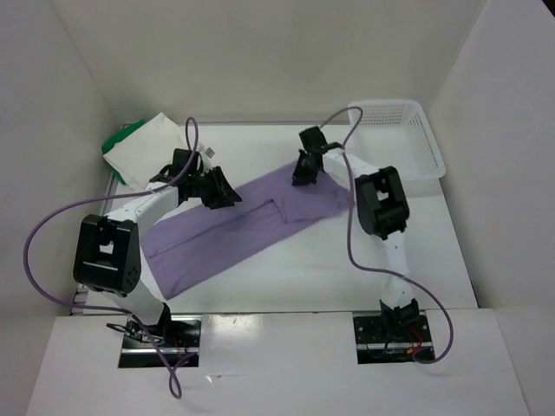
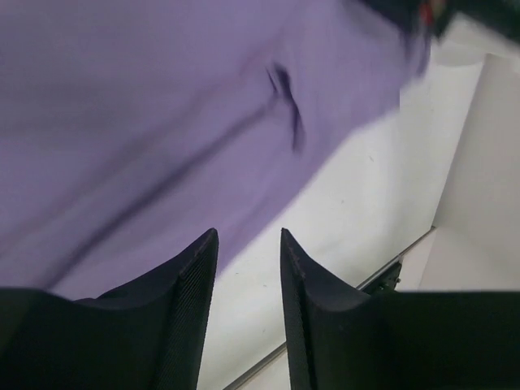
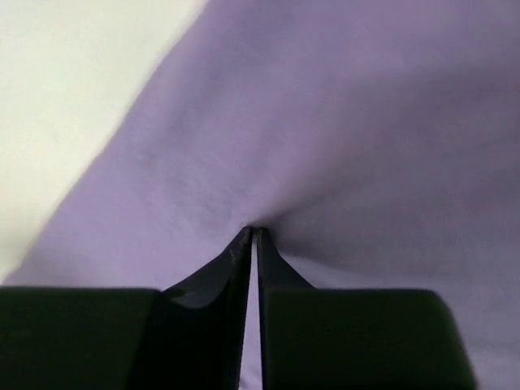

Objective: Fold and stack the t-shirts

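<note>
Three shirts: one green shirt under one white shirt at the bench's far left corner, one purple shirt spread mid-bench. The left gripper has its jaws spread and empty above the purple cloth. The right gripper has its jaws pinching that cloth, with one basket far right

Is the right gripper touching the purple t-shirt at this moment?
Touching. The right wrist view shows it: the right gripper is pinched shut on the purple t-shirt, and the cloth puckers at its tips.
</note>
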Controlling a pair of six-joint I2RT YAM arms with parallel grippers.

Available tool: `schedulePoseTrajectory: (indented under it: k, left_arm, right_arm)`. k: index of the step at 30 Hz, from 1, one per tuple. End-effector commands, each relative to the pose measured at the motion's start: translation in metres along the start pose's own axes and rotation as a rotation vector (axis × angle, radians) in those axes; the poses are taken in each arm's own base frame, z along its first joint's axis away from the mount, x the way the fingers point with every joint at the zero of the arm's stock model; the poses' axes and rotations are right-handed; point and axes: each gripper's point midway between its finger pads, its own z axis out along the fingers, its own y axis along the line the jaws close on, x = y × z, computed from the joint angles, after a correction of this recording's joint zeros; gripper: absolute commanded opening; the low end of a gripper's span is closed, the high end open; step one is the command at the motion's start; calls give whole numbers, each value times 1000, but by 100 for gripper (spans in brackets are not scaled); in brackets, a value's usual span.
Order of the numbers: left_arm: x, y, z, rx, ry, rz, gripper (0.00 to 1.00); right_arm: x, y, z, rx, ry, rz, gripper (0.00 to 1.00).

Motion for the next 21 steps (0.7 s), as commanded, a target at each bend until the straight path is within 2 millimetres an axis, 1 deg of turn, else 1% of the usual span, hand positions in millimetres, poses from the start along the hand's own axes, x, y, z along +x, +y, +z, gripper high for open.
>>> schedulePoseTrajectory:
  k: [1,2,3,4,5,6,7,8,9,10,11,12,13,14,15,16,17,18,19,20,21]
  left_arm:
    - [-13,-28,-26,58,-65,71,45]
    - [-16,-31,-29,53,-79,75,46]
    - [-15,-32,-32,51,-76,65,47]
    - [-18,-34,-36,51,-97,73,48]
    - [-17,-36,-39,51,-97,73,51]
    - [-15,-35,-40,51,-97,73,55]
    - [-17,-38,-45,52,-114,81,57]
    - [-12,-34,-44,43,-100,62,60]
    - [-16,-37,-51,51,-122,67,66]
    - [-15,-33,-49,39,-122,53,69]
    - [-20,-31,-54,32,-145,49,71]
    - [-20,-31,-54,32,-145,49,84]
    - [-21,-27,-55,23,-145,37,92]
    - [-24,-21,-53,5,-149,25,99]
    - [-22,-19,-53,-2,-142,30,100]
    - [-25,-12,-51,-20,-144,16,100]
    - [-29,-7,-54,-26,-156,5,100]
    - [-30,0,-50,-34,-154,-6,100]
    - [-32,2,-52,-38,-161,-12,100]
    - [-30,6,-52,-36,-152,-23,100]
    - [-35,9,-54,-38,-169,-19,100]
  right_arm:
    - [-46,42,52,-48,-56,-68,13]
    - [-57,54,56,-70,-60,-81,15]
    - [-65,73,56,-101,-69,-93,19]
    - [-108,118,8,-212,-186,-106,23]
    - [-104,118,29,-236,-177,-110,27]
    - [-114,148,-3,-366,-212,-113,31]
    - [-107,150,0,-381,-169,-105,39]
    - [-120,165,-37,-421,-218,-114,42]
    - [-132,156,-47,-354,-277,-150,45]
    - [-132,164,-80,-346,-309,-180,49]
    - [-134,167,-98,-354,-324,-192,51]
    - [-130,168,-108,-361,-308,-195,55]
    - [-128,174,-121,-373,-316,-212,58]
    - [-122,178,-144,-378,-313,-219,59]
    - [-119,175,-150,-369,-309,-239,61]
    - [-111,178,-154,-369,-297,-257,61]
    - [-89,178,-156,-366,-252,-282,61]
    - [-77,176,-155,-367,-240,-291,54]
    - [-61,177,-158,-399,-223,-296,44]
    - [-15,142,-119,-345,-101,-273,24]
    - [-16,160,-158,-455,-179,-271,15]
